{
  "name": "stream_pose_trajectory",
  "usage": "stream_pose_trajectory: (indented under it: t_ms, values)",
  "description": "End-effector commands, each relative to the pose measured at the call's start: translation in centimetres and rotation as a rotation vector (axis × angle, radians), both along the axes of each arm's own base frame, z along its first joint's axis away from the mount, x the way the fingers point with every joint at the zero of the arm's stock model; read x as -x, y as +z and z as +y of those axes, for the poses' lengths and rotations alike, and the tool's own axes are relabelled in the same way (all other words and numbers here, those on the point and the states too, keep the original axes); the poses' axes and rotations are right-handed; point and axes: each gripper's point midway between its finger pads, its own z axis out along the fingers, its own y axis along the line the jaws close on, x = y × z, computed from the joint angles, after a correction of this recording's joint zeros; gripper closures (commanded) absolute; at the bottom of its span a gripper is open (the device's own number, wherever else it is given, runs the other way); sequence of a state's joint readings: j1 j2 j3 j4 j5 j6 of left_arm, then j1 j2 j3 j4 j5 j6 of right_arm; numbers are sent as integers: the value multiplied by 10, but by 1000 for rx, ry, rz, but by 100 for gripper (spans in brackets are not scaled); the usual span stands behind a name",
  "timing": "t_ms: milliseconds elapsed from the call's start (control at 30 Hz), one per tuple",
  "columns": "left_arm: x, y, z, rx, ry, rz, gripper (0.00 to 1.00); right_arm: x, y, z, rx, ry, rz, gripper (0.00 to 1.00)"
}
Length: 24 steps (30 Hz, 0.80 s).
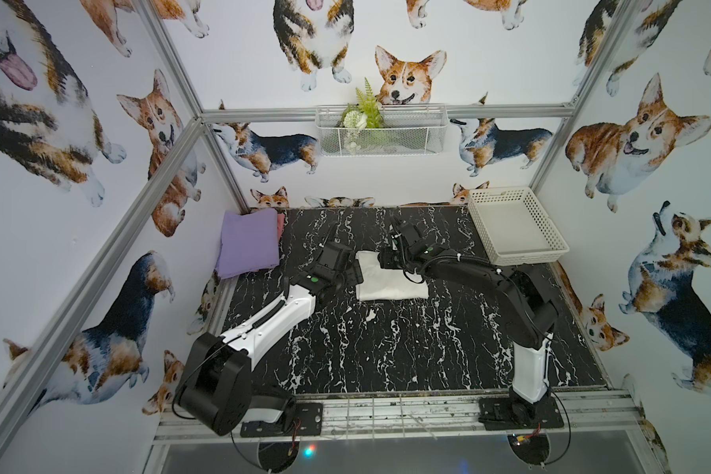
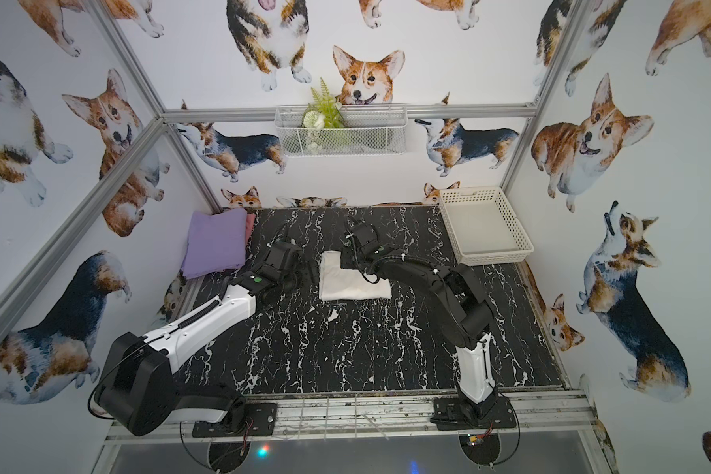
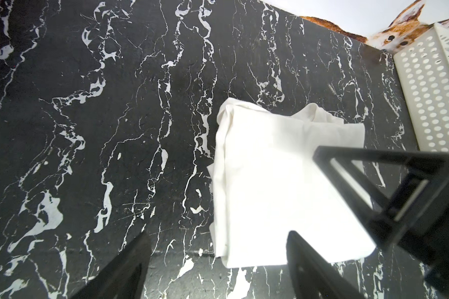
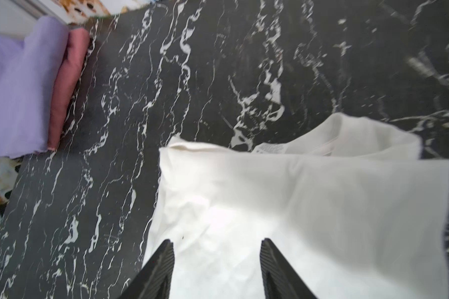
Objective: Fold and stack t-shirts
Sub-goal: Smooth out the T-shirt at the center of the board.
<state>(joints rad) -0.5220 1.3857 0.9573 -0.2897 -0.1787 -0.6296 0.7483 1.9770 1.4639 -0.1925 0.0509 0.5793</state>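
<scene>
1. Top views, both:
   - The white t-shirt (image 1: 390, 285) (image 2: 356, 285) lies mid-table (image 1: 386, 349) as a folded flat rectangle, plain side up, with no print showing.
   - The right arm covers its far right corner.
   - The left gripper (image 1: 356, 274) sits at the shirt's left edge. The right gripper (image 1: 388, 262) hangs over its far part.
   - The jaw gaps are hard to read from this view.
   - The lavender t-shirt (image 1: 247, 244) (image 2: 214, 244) is folded in the far-left corner, well apart from the white one.
   - The pinkish t-shirt (image 1: 280, 223) (image 2: 250, 223) lies under the lavender one, and only a strip shows at its right edge.
   - The white basket (image 1: 518, 256) (image 2: 493, 256) stands in the far-right corner.
2. Left wrist:
   - The left gripper (image 3: 218, 234) has its jaws spread wide and grips nothing.
   - One finger is over bare table and the other is over the white t-shirt's (image 3: 270, 181) near corner.
   - The shirt's side edges are layered and slightly uneven, and the collar end is bunched.
   - The basket (image 3: 430, 90) wall is beyond the shirt.
3. Right wrist:
   - The right gripper (image 4: 217, 241) has its jaws apart at a moderate gap, above the cloth, with nothing pinched.
   - The white t-shirt (image 4: 296, 207) shows soft wrinkles. Its collar end faces away and the neck label (image 4: 270, 148) is showing.
   - The lavender t-shirt (image 4: 18, 90) is stacked on the pinkish t-shirt (image 4: 68, 85), whose folded edge sticks out beside it.
</scene>
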Motion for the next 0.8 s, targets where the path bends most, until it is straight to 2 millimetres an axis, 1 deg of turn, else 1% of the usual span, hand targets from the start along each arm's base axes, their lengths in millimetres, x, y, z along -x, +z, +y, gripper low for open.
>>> stream_pose_trajectory:
  t_ms: [0, 100, 167, 233, 267, 333, 400, 433, 467, 533, 567, 633, 767]
  values:
    - [1, 5, 1, 14, 9, -6, 16, 15, -10, 34, -55, 80, 50, 44]
    - [3, 9, 6, 4, 16, -17, 16, 24, -27, 51, -72, 106, 101, 45]
    - [3, 13, 9, 2, 21, -25, 16, 32, -44, 58, -84, 111, 160, 45]
    - [2, 16, 12, 5, 26, -26, 16, 45, -62, 55, -69, 99, 209, 46]
    - [2, 18, 13, 4, 26, -28, 16, 55, -68, 52, -53, 93, 217, 46]
    - [1, 21, 15, 2, 29, -32, 16, 73, -74, 39, -25, 72, 217, 46]
    - [0, 22, 16, 7, 31, -37, 16, 91, -83, 22, 3, 28, 240, 46]
    - [0, 21, 16, 10, 33, -39, 16, 99, -87, 12, 25, 1, 266, 46]
    - [-1, 21, 16, 14, 33, -40, 16, 108, -94, -2, 58, -30, 303, 46]
    - [-2, 20, 16, 19, 36, -37, 16, 123, -101, -29, 129, -95, 358, 46]
    - [-2, 20, 15, 23, 34, -36, 16, 131, -100, -40, 154, -107, 372, 46]
    - [-1, 19, 15, 31, 34, -35, 16, 143, -91, -57, 190, -112, 373, 45]
    - [1, 9, 12, 41, 20, -14, 16, 161, -60, -98, 305, -133, 336, 44]
